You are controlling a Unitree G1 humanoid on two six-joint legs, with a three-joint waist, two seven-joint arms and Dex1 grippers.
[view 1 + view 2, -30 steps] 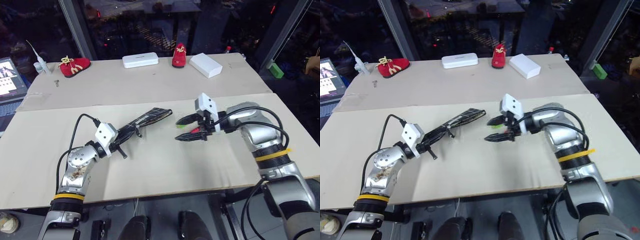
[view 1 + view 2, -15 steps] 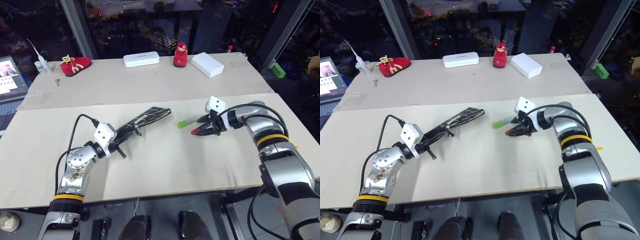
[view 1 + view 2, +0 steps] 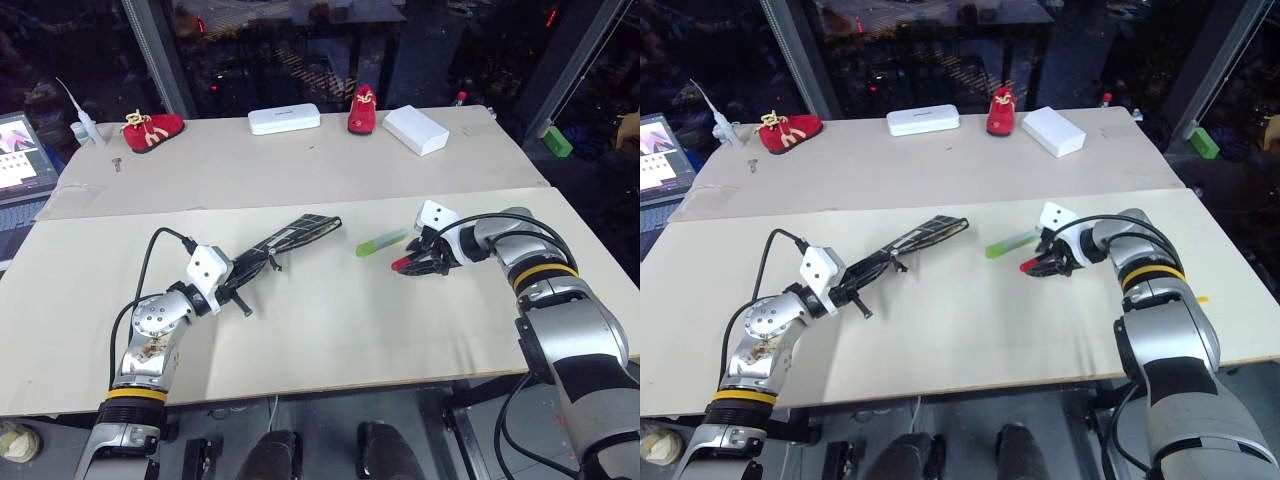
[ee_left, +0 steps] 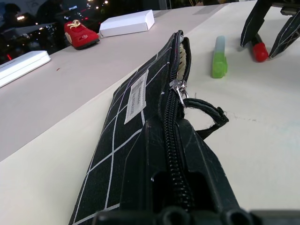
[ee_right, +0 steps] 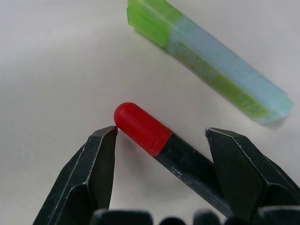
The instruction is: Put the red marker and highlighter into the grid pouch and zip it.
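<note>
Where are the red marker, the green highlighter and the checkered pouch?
red marker [image 5: 140, 125], right wrist view, on its red cap.
highlighter [image 5: 211, 65], right wrist view, mid-barrel.
grid pouch [image 4: 133, 117], left wrist view, flat side by the label.

The grid pouch [image 3: 290, 239], black with white grid lines and a white label, is lying toward the middle of the table, its zipper partly open and its near end lifted. The light-green highlighter [image 3: 381, 242] is lying flat, right of it. The red marker [image 5: 161, 143], red-capped, black-bodied, is lying just beside the highlighter, nearer the front edge.
</note>
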